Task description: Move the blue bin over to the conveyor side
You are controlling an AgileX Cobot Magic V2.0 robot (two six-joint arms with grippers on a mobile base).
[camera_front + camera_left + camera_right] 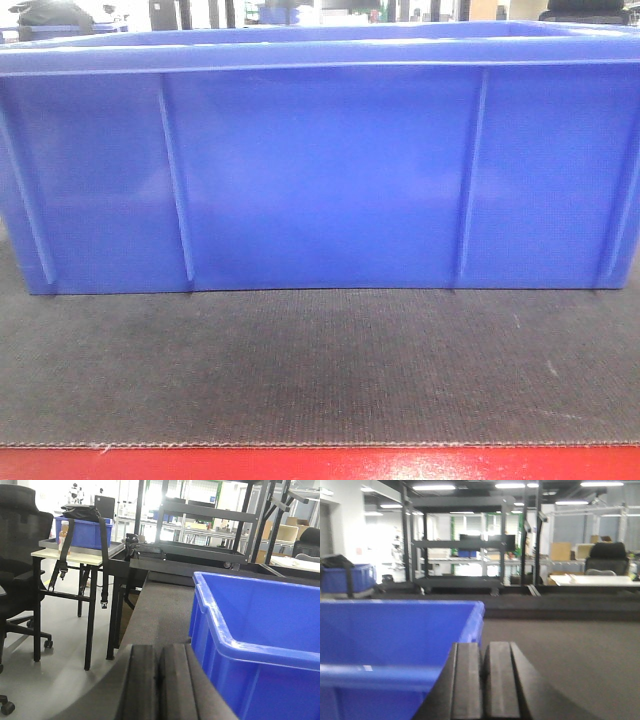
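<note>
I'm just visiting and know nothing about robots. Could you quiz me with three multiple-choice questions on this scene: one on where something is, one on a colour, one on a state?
1. Where does the blue bin rest?
A. on the grey conveyor
B. on the floor
C. on a chair

2. What colour is the strip along the conveyor's near edge?
A. yellow
B. red
C. white

3. How do the left gripper and right gripper stand?
A. both wide open
B. both closed, empty
C. both clamping the bin

Answers: 1 A, the bin's base sits on the belt. 2 B, the front view shows red. 3 B, the fingers meet with nothing between.

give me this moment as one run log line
blue bin: on conveyor | left claw: shut, empty | right claw: shut, empty
</note>
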